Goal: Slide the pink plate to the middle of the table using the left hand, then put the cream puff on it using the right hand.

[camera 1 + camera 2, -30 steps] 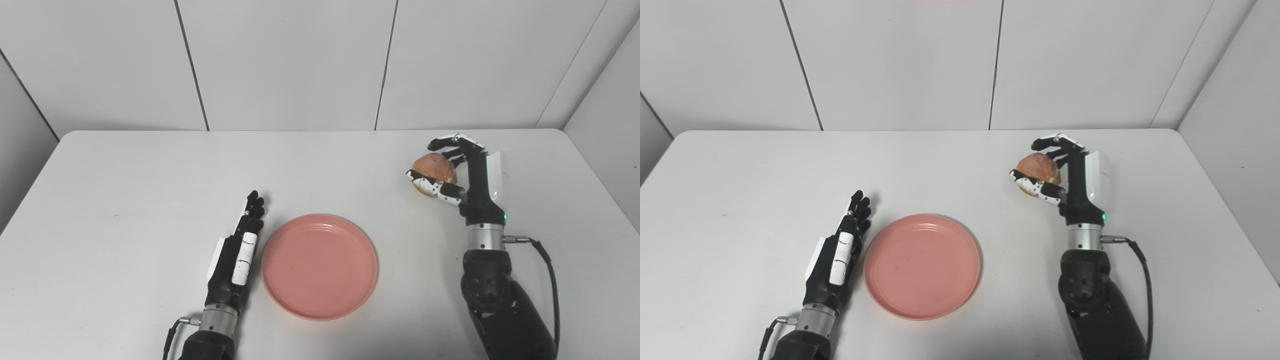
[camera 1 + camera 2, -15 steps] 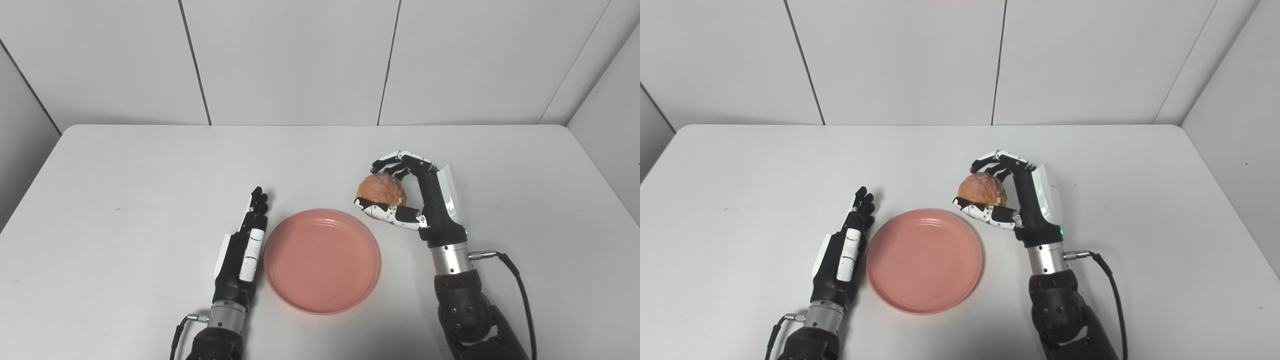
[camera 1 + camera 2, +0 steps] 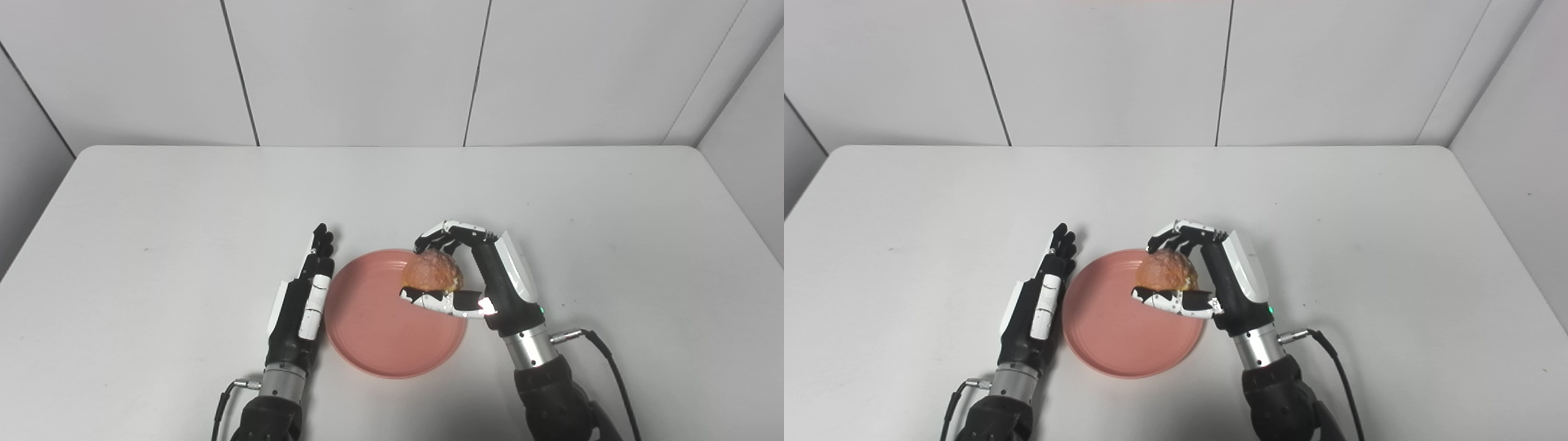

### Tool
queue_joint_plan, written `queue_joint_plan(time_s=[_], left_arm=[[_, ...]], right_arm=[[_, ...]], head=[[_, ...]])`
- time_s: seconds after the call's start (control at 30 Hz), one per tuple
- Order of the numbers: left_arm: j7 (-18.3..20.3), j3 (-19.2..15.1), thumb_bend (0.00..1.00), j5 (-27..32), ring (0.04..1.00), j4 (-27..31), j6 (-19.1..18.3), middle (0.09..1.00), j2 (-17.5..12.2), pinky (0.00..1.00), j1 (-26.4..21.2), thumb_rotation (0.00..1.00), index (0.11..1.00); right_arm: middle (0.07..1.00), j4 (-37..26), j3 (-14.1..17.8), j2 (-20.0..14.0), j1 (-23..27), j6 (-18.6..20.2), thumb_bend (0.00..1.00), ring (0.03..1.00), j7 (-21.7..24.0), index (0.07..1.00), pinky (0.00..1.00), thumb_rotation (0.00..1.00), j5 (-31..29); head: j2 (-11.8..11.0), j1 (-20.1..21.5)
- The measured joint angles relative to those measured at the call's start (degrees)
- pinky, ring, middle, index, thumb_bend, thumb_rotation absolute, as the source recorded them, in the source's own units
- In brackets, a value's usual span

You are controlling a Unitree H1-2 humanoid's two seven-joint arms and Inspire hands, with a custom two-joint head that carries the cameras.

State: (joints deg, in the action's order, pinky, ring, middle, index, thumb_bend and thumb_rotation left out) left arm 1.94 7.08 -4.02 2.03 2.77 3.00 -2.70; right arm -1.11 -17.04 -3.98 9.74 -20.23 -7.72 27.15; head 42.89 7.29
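- White wall panels (image 3: 355, 67) with dark seams are standing behind a white table (image 3: 153, 202), which is filling most of both head views.
- The pink plate (image 3: 373, 331) is lying flat on the table toward the near edge, roughly midway between the table's left and right sides.
- The left hand (image 3: 303, 303) is lying just beside the plate's left rim, with its fingers (image 3: 321, 242) stretched out straight, side by side and pointing away from the robot; it is gripping nothing, and whether it is actually touching the rim cannot be told.
- The right hand (image 3: 484, 285) is reaching in from the right and is clamped on the cream puff (image 3: 432, 272), with fingers curling over the top and far side and the thumb (image 3: 438, 300) pressing in below the near side.
- The cream puff, golden-brown and rounded, is sitting over the plate's right part, inside the rim; whether it is resting on the plate's surface or hanging just above it cannot be told.
- A black cable (image 3: 603, 358) is looping out from the right wrist onto the table, and another (image 3: 223, 398) is curving out at the left wrist.
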Motion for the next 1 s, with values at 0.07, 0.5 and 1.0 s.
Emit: queue_joint_plan(time_s=[0.07,0.5,1.0], left_arm=[[-0.03,0.01,0.68,0.09,1.0,0.0,-0.1,1.0,0.07,1.0,0.0,1.0,1.0],[-0.06,0.08,0.69,0.12,1.0,0.05,-0.24,1.0,0.03,1.0,0.0,1.0,1.0],[0.07,0.22,0.65,0.34,1.0,1.1,-1.92,1.0,0.02,1.0,0.0,1.0,1.0]], right_arm=[[0.543,-0.13,-0.76,0.03,-0.39,0.0,0.49,0.458,1.63,0.448,0.35,0.0,-0.14],[0.549,0.37,-1.99,-0.07,-0.98,2.74,0.49,0.473,8.07,0.473,0.33,0.0,1.06],[0.709,1.3,-2.88,-2.85,-0.19,3.95,0.48,0.695,11.2,0.495,0.56,0.07,6.71]], head=[[0.0,0.0],[0.35,0.09],[0.7,0.09]])
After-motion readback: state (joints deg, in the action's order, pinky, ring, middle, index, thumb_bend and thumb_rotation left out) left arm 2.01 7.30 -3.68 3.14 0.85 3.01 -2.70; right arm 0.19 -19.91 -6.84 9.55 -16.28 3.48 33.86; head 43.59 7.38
